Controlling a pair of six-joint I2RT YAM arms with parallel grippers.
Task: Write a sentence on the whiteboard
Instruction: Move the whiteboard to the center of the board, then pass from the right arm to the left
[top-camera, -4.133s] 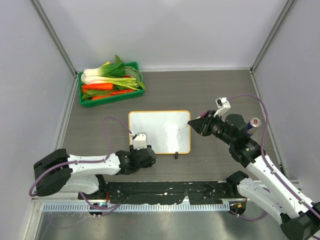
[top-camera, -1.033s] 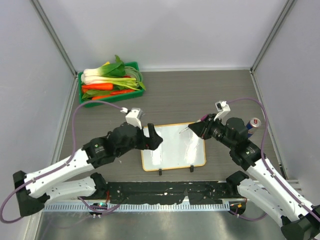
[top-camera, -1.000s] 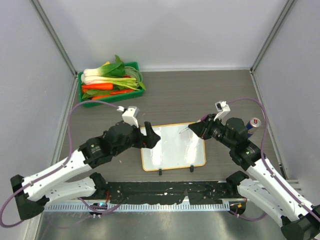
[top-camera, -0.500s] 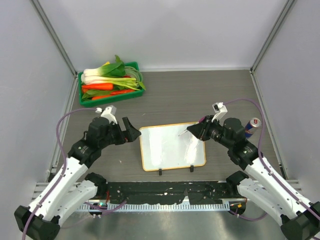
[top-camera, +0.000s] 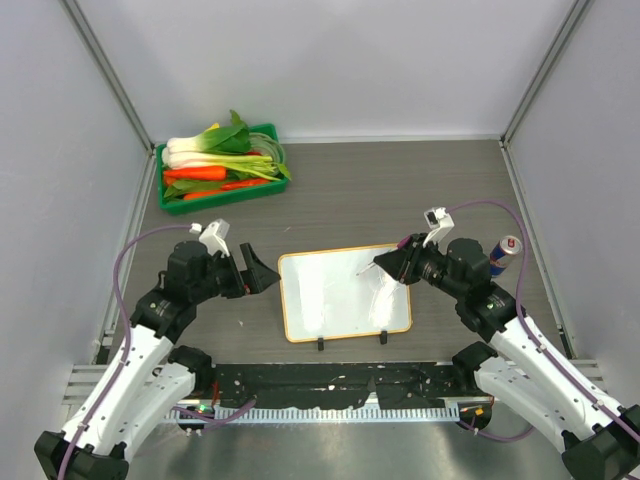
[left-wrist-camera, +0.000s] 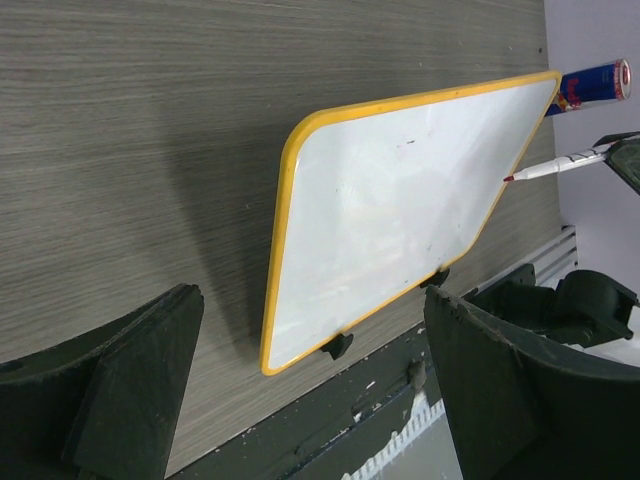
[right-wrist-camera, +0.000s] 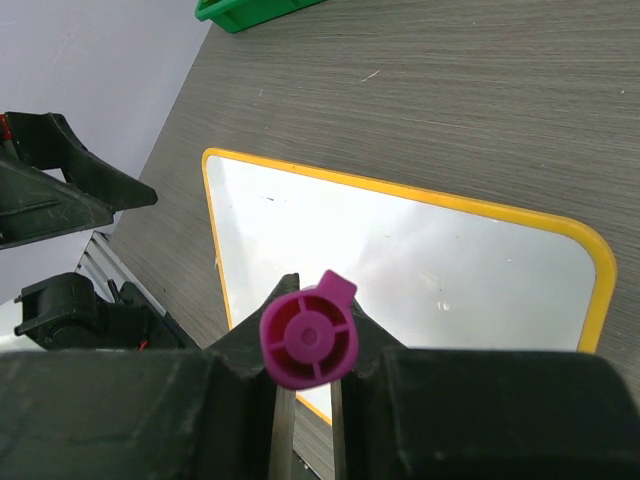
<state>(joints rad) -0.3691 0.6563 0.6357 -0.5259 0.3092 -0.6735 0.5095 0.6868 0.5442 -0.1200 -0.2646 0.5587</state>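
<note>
The whiteboard (top-camera: 330, 300) lies flat on the table with its orange-yellow frame and two black feet at the near edge. Its surface looks blank; no pink sentence shows. My left gripper (top-camera: 262, 272) is open and empty, just left of the board's left edge. In the left wrist view (left-wrist-camera: 310, 400) the board (left-wrist-camera: 400, 210) lies ahead between the spread fingers (left-wrist-camera: 130, 390). My right gripper (top-camera: 392, 265) is shut on a marker (top-camera: 368, 266) with a magenta end (right-wrist-camera: 308, 342). Its tip hovers over the board's upper right part (right-wrist-camera: 420, 250).
A green tray (top-camera: 172, 198) of vegetables stands at the back left. A drink can (top-camera: 505, 252) stands right of the right arm, also in the left wrist view (left-wrist-camera: 595, 85). The arm bases' black rail (top-camera: 340, 385) runs along the near edge.
The board has shifted right since the oldest frame. My left arm has pulled back left off the board with its jaws open. My right gripper with the marker has barely moved over the board.
</note>
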